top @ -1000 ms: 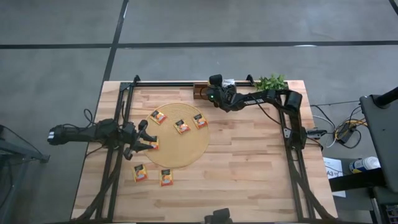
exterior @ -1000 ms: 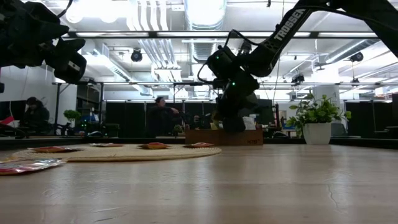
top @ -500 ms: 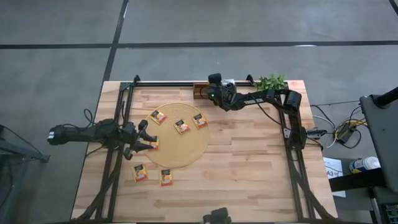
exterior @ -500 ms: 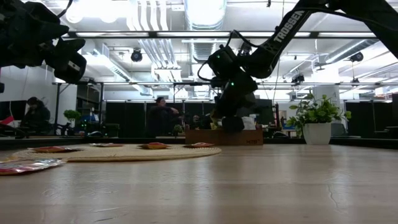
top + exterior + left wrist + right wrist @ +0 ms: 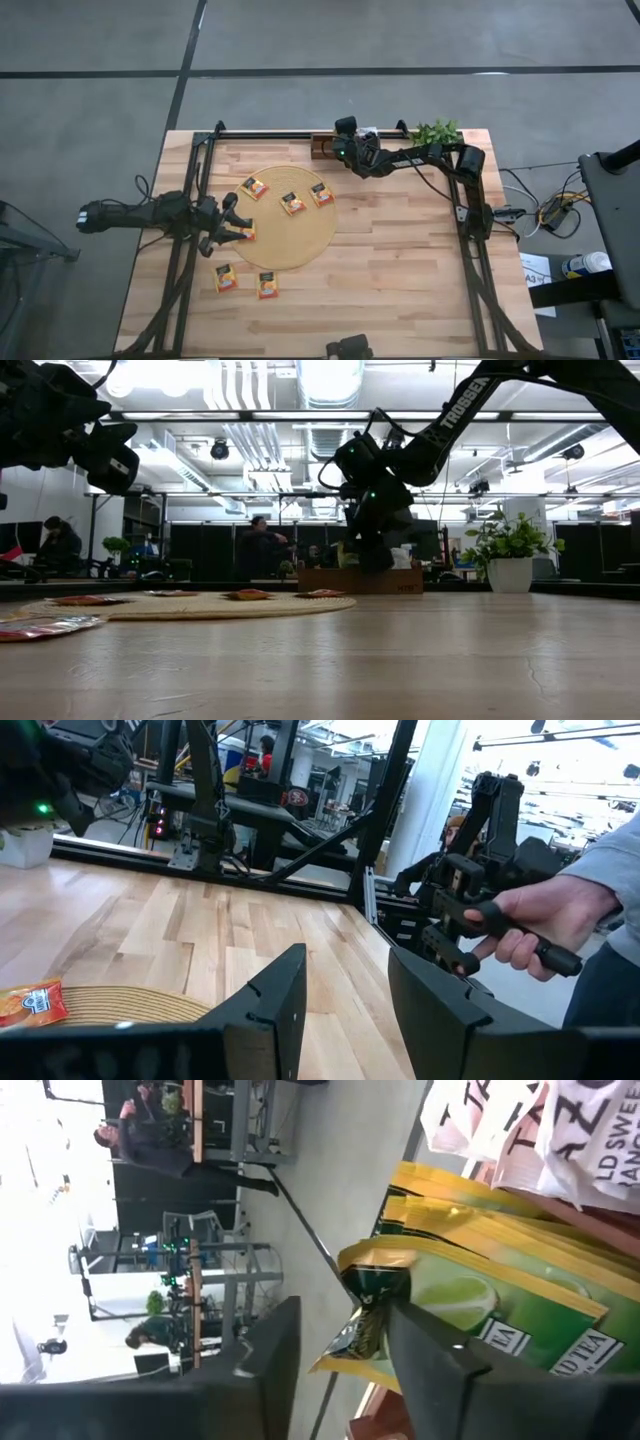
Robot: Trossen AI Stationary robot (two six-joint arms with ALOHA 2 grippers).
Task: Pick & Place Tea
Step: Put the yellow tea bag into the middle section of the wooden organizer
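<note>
My right gripper (image 5: 345,150) hangs over the brown wooden tray (image 5: 322,148) at the table's far edge, its fingers apart. Between them in the right wrist view stands the crumpled corner of a green-yellow tea sachet (image 5: 470,1320). That sachet rests among other green-yellow sachets in the tray, with white sachets (image 5: 520,1130) beside them. Orange sachets lie on the round tan mat (image 5: 300,240), such as one (image 5: 292,204), and two lie on the table near it (image 5: 226,278). My left gripper (image 5: 232,222) waits open at the mat's left rim. My right gripper's fingers stand on either side of the green-yellow sachet's crumpled upper corner (image 5: 368,1315), slanting down from the table's right. Whether a finger touches the corner I cannot tell. The sachet stands on edge in the tray among the others.
A potted plant (image 5: 436,131) stands at the far right corner next to the tray. Black frame rails run along the table's left, right and far sides. Beyond the table's edge, a person's hand (image 5: 520,930) holds a handle.
My right gripper has opened over the tray while staying in place; in the low view its lower end looks wider than a second ago.
</note>
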